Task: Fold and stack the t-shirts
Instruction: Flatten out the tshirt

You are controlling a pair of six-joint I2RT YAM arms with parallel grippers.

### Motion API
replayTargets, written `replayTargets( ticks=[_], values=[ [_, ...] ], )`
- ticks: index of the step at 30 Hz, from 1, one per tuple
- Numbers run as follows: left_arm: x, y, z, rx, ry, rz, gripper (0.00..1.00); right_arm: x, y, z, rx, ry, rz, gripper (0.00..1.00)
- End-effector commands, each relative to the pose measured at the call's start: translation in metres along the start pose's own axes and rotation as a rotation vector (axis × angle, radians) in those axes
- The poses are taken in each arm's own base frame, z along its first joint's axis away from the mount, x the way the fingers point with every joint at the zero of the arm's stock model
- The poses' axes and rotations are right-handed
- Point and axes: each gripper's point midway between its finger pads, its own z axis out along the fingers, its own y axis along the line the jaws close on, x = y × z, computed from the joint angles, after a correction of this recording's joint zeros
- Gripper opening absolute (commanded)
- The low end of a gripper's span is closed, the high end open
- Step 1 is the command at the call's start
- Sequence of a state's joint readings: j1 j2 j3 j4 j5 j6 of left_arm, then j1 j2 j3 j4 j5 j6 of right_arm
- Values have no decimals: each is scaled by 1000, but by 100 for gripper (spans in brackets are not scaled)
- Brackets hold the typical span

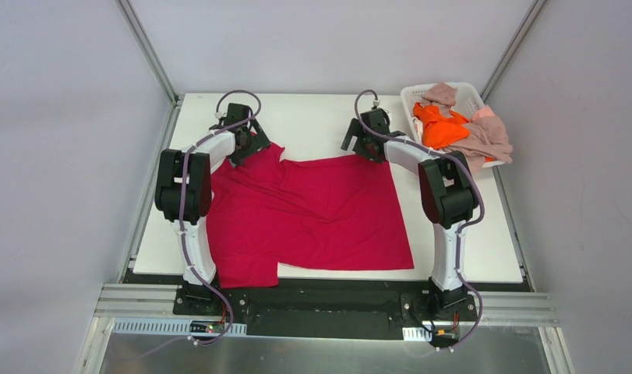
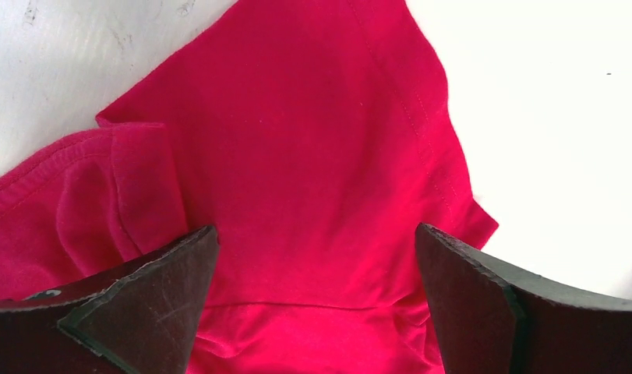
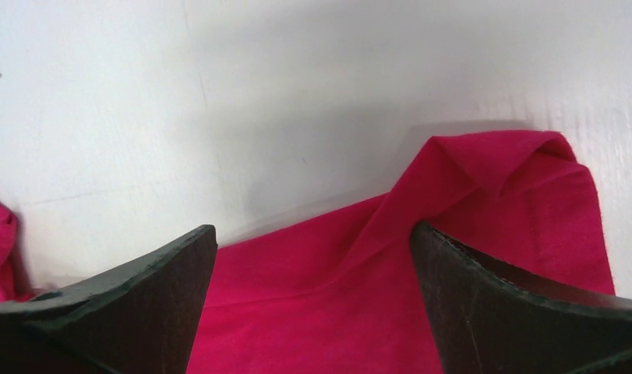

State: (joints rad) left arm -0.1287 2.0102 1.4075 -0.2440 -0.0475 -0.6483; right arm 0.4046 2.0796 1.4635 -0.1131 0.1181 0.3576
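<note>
Left gripper (image 2: pixel 316 234): fingers (image 2: pixel 141 312) are dark, matte, wedge-shaped pads with light scuffs, spread wide with nothing pinched. They hang over the crimson-red t-shirt (image 1: pixel 312 214); cannot tell if the tips touch the cloth. Under them the knit is smooth and plain. A stitched seam line runs down toward the right pad, and a rumpled, folded-over flap with a ribbed-looking edge lies by the left pad.

Right gripper (image 3: pixel 312 230): same dark wedge fingers (image 3: pixel 492 312), also spread wide and holding nothing. They sit at the far edge of the red shirt. Its far-right corner is turned over on itself by the right pad, showing a stitched hem. Bare white table (image 1: pixel 312 117) lies beyond, matte with faint marks.

Outward, top view: both arms reach to the far side of the red shirt, the left one at its far-left corner and the right one at its far-right corner. The shirt lies spread over the middle of the table, with creases across it. Its near-left part runs over the table's near edge.

White plastic basket (image 1: pixel 410 97) with slotted walls sits at the table's far-right corner, well apart from the red shirt. In it are a crumpled bright orange t-shirt (image 1: pixel 441 126) and dusty pink-beige t-shirts (image 1: pixel 488 136), one draped over the basket's right rim.
</note>
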Motion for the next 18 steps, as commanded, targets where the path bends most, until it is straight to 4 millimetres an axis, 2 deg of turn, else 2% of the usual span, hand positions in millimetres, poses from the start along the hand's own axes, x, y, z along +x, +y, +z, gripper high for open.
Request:
replayTargets(
  ticks=[1, 4, 8, 13, 18],
  values=[
    [14, 23, 9, -67, 36, -21, 99, -18, 19, 10, -40, -45, 8, 99],
    [14, 23, 11, -69, 36, -21, 99, -27, 17, 19, -16, -81, 32, 99],
    [13, 28, 13, -92, 27, -16, 99, -52, 8, 29, 62, -146, 99, 99],
    [11, 37, 13, -121, 13, -6, 99, -81, -20, 41, 169, -191, 210, 99],
    [-6, 46, 17, -144, -11, -50, 99, -84, -54, 47, 250, -119, 312, 99]
  ],
)
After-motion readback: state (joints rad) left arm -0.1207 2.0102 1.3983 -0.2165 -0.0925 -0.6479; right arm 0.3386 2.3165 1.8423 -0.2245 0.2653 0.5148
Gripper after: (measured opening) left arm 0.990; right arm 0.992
